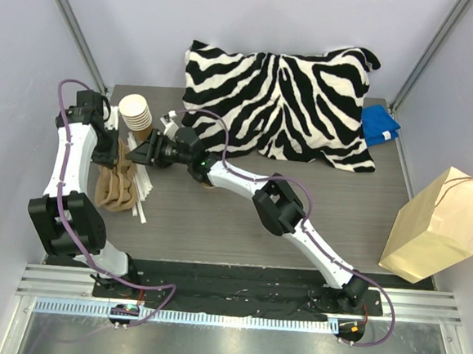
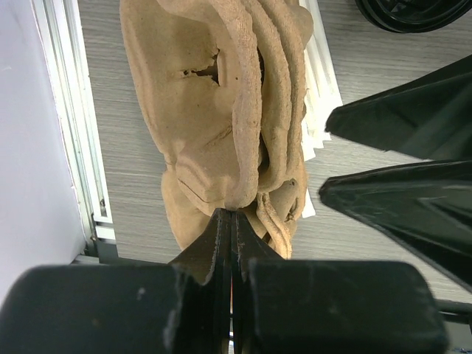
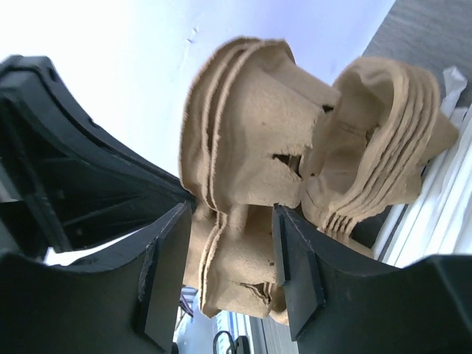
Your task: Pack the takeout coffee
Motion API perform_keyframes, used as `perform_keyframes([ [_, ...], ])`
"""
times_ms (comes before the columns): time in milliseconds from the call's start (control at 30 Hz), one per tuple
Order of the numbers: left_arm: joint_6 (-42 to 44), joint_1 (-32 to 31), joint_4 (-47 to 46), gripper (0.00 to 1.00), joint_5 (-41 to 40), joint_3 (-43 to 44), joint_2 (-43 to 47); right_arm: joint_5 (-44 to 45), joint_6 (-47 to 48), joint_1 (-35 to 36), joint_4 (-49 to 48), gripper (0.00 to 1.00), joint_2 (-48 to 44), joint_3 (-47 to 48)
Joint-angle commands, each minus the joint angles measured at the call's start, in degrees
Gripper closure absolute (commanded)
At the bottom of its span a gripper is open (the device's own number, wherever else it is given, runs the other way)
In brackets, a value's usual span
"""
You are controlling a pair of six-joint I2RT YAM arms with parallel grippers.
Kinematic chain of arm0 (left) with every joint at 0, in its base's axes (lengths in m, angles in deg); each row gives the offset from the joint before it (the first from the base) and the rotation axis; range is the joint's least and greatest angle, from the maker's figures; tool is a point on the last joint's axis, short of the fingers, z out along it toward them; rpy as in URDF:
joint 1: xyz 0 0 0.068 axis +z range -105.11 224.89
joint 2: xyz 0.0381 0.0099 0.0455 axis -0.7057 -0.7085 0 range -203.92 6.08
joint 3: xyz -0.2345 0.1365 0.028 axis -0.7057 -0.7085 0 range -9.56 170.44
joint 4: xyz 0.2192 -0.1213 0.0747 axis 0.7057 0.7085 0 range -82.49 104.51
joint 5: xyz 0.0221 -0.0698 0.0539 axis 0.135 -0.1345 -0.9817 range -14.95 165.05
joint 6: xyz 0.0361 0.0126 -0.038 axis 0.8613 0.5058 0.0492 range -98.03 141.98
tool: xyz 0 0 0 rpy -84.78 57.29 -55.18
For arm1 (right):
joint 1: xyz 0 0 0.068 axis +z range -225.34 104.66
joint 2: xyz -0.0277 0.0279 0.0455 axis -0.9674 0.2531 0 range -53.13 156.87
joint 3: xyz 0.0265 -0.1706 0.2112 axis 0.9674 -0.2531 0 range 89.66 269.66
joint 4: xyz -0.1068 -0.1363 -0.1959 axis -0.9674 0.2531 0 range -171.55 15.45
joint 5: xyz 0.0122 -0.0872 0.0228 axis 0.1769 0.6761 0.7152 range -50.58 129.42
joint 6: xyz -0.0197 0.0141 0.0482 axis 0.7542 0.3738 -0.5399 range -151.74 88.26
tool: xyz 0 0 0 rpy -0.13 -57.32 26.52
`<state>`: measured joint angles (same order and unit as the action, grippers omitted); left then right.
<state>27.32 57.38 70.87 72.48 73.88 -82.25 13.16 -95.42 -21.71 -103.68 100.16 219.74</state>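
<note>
**Top view with both wrist views.** The takeout coffee [image 1: 208, 186] is almost wholly hidden. A small brown sliver under the right forearm, a little toward 9 o'clock from the centre of the table [image 1: 216, 233], is likely to be it, but you cannot confirm cup or lid from here.

Judge it as light, and top-heavy if filled. The thin paper walls would give under a hard squeeze, and the smooth plastic lid may slip or pop off. You would do best to take it round the paper body just under the lid rim, close only moderately, and keep it upright. The paper bag [image 1: 441, 226] leans at 3 o'clock, well apart from it.

Neither end effector is on the cup. The left gripper [image 2: 232, 217], at 9 o'clock, has its fingers pressed together on a thin edge of the brown pulp carrier stack [image 2: 214, 110]. The right gripper [image 3: 232, 221], reaching across to 10 o'clock, is spread part-way, its fingers straddling the outermost carrier [image 3: 251, 147]; you cannot tell whether the pads actually bear on the pulp
</note>
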Motion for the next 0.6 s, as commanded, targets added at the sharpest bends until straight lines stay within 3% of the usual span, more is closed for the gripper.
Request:
perform_keyframes([
  [0, 0.6, -0.1, -0.2, 1.0, -0.2, 1.5, 1.2, 0.8, 1.0, 1.7, -0.7, 0.45, 0.1, 2.5],
  [267, 1.1, -0.1, 0.0, 1.0, 0.5, 1.9, 1.8, 4.4, 2.1, 3.4, 0.0, 0.45, 1.0, 5.0],
  [433, 0.6, 0.0, 1.1, 1.0, 1.6, 1.6, 3.0, 6.0, 2.2, 3.9, 0.6, 0.5, 1.5, 5.1],
  [567, 0.5, -0.3, 1.9, 1.0, 2.1, 1.7, 3.9, 7.7, 2.2, 4.2, 1.2, 0.6, 1.9, 5.4],
])
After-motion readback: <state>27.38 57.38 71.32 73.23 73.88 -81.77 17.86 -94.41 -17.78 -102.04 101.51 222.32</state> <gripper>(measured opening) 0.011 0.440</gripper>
